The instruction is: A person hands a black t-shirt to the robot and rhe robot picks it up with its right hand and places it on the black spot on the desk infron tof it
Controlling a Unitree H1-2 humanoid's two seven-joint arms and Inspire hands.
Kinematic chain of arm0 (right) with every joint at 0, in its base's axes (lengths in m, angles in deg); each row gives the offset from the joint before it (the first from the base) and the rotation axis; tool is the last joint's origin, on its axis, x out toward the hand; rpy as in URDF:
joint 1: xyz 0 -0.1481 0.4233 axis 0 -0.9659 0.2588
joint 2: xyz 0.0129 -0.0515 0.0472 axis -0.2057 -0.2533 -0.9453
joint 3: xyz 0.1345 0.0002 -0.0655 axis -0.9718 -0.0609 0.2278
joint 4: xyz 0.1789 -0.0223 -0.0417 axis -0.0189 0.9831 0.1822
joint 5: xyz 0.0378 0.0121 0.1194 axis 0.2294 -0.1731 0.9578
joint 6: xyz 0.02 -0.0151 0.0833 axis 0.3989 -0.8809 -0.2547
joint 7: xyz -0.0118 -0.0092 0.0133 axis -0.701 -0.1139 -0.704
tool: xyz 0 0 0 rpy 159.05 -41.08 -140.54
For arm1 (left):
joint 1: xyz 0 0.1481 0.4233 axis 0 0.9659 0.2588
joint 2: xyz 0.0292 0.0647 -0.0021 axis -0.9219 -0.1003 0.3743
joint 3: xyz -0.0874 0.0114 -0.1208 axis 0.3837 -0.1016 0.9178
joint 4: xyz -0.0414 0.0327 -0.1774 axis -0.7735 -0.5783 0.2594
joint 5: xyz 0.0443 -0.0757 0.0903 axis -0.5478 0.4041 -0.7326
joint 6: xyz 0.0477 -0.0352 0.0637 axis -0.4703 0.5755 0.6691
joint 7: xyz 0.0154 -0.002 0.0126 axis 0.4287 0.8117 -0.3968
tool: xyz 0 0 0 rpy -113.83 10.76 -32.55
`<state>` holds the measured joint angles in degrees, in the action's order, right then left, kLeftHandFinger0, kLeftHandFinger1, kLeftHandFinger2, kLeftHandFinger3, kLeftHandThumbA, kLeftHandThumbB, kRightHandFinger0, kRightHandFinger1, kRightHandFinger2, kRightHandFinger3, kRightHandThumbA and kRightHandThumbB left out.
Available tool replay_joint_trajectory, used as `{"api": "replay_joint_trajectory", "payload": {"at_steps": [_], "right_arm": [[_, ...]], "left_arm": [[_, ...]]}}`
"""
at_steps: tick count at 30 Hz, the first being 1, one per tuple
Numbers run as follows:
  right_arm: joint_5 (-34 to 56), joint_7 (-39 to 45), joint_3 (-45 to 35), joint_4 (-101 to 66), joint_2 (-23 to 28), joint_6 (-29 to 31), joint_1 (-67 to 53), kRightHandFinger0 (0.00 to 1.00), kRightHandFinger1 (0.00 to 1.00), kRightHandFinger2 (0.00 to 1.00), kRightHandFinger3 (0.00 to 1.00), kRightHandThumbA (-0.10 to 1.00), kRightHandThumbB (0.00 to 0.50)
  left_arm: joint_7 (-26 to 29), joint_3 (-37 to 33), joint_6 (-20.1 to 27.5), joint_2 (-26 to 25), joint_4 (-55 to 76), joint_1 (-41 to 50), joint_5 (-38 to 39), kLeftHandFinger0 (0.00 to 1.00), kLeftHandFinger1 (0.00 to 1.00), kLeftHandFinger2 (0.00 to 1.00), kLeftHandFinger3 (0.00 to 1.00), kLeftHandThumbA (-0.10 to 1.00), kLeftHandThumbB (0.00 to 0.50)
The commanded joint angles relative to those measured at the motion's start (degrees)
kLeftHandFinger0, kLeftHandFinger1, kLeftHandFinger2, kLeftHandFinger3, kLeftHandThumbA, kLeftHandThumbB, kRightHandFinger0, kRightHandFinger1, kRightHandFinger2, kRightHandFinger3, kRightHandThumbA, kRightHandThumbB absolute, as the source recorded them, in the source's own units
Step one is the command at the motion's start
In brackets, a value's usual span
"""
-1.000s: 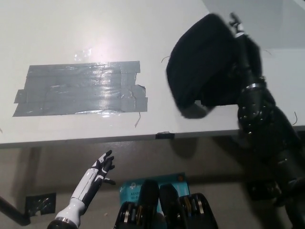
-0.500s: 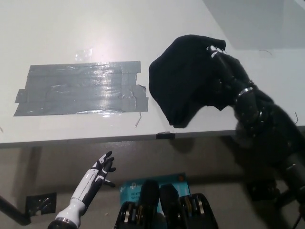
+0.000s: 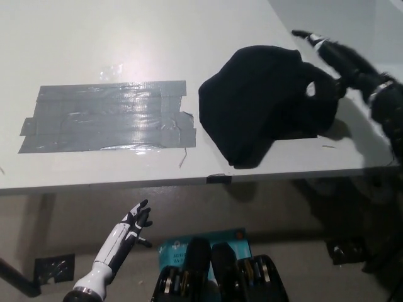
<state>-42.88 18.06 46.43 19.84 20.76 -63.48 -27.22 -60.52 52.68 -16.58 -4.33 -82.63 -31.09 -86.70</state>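
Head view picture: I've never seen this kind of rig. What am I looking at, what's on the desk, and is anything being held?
The camera sits on a humanoid robot's head, looking steeply down at a white desk. The robot's black right hand reaches in from the right, fingers spread beside a crumpled black t-shirt lying on the desk; it does not seem to grip it. The white left hand rests low, below the desk edge, open and empty. The grey taped patch left of the shirt is not the marked spot; that one is black, and the shirt lies over it.
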Motion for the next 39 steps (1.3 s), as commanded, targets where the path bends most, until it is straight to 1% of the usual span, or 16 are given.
{"api": "replay_joint_trajectory", "payload": {"at_steps": [1,3,5,9,10,13,17,18,21,23,26,27,33,35,36,39], "right_arm": [[39.7,29.4,-15.8,-35.4,23.6,-18.1,13.9,1.00,1.00,1.00,1.00,0.45,0.500],[40.2,27.8,-19.1,-38.2,25.6,-17.1,13.3,1.00,1.00,1.00,1.00,0.59,0.500],[44.0,25.4,-23.0,-39.8,25.9,-17.9,12.1,1.00,1.00,1.00,1.00,0.56,0.500],[51.7,12.3,-34.0,-49.1,21.3,-15.5,2.1,1.00,1.00,1.00,1.00,0.71,0.500],[52.1,9.1,-34.9,-52.7,19.9,-15.7,-1.0,1.00,1.00,1.00,1.00,0.72,0.500],[50.9,2.5,-32.3,-61.0,16.5,-18.1,-7.9,1.00,1.00,1.00,1.00,0.59,0.500],[49.8,3.8,-30.3,-62.3,11.9,-15.7,-17.9,1.00,1.00,1.00,1.00,0.60,0.500],[50.4,3.6,-29.5,-60.7,9.1,-11.8,-21.3,1.00,1.00,1.00,1.00,0.67,0.500],[47.4,1.8,-27.7,-59.6,2.8,-6.7,-27.4,1.00,1.00,1.00,1.00,0.78,0.500],[38.8,-1.1,-24.1,-59.8,-3.6,-5.2,-32.8,1.00,1.00,1.00,1.00,1.00,0.495],[34.4,-1.4,-21.2,-55.3,-9.8,-2.5,-38.3,1.00,1.00,1.00,1.00,1.00,0.337],[33.6,-1.1,-20.7,-53.2,-11.4,-1.1,-39.7,1.00,1.00,1.00,1.00,1.00,0.310],[27.0,-1.7,-21.0,-35.5,-18.9,6.6,-46.1,1.00,1.00,1.00,1.00,0.99,0.242],[26.9,-1.6,-21.1,-30.9,-20.0,7.4,-46.1,1.00,1.00,1.00,1.00,0.98,0.229],[26.9,-1.0,-20.8,-27.9,-20.2,8.7,-46.0,1.00,1.00,1.00,1.00,0.96,0.187],[25.5,-0.5,-19.9,-24.4,-19.8,10.1,-46.1,1.00,1.00,1.00,1.00,0.91,0.190]], "left_arm": [[-1.2,0.0,0.7,-1.9,2.2,-3.6,-1.1,0.57,0.85,1.00,1.00,1.00,0.444],[-1.1,0.0,0.8,-1.9,2.1,-3.9,-1.2,0.57,0.85,1.00,1.00,1.00,0.433],[-1.2,0.0,0.8,-2.0,2.0,-4.1,-1.2,0.57,0.85,1.00,1.00,1.00,0.444],[-1.4,-0.4,0.5,-2.0,1.9,-4.5,-1.6,0.57,0.85,1.00,1.00,1.00,0.445],[-1.4,-0.4,0.4,-1.9,1.9,-4.6,-1.5,0.57,0.85,1.00,1.00,1.00,0.446],[-1.5,-0.4,0.5,-1.7,1.6,-4.4,-1.3,0.58,0.85,1.00,1.00,1.00,0.449],[-1.5,-0.7,1.1,-1.8,1.6,-4.2,-1.6,0.56,0.86,1.00,1.00,1.00,0.437],[-1.5,-0.7,0.9,-1.7,1.6,-4.4,-1.6,0.56,0.85,1.00,1.00,1.00,0.442],[-1.5,-0.7,0.4,-1.5,1.9,-4.5,-1.5,0.56,0.85,1.00,1.00,1.00,0.441],[-1.1,-0.7,1.3,-1.2,1.0,-4.7,-1.4,0.56,0.85,1.00,1.00,1.00,0.430],[-0.9,-0.8,1.7,-1.0,1.0,-3.5,-1.4,0.56,0.85,1.00,1.00,1.00,0.451],[-0.9,-0.8,2.0,-1.0,1.0,-3.0,-1.2,0.56,0.86,1.00,1.00,1.00,0.457],[0.5,-1.2,3.8,0.4,0.7,0.2,-1.2,0.59,0.88,1.00,1.00,1.00,0.465],[0.9,-1.2,4.1,0.5,0.6,0.8,-1.2,0.58,0.88,1.00,1.00,1.00,0.470],[1.0,-1.1,4.2,0.4,0.8,1.1,-1.3,0.57,0.88,1.00,1.00,1.00,0.472],[1.0,-0.9,4.3,0.5,1.0,1.7,-1.4,0.58,0.89,1.00,1.00,1.00,0.488]]}}
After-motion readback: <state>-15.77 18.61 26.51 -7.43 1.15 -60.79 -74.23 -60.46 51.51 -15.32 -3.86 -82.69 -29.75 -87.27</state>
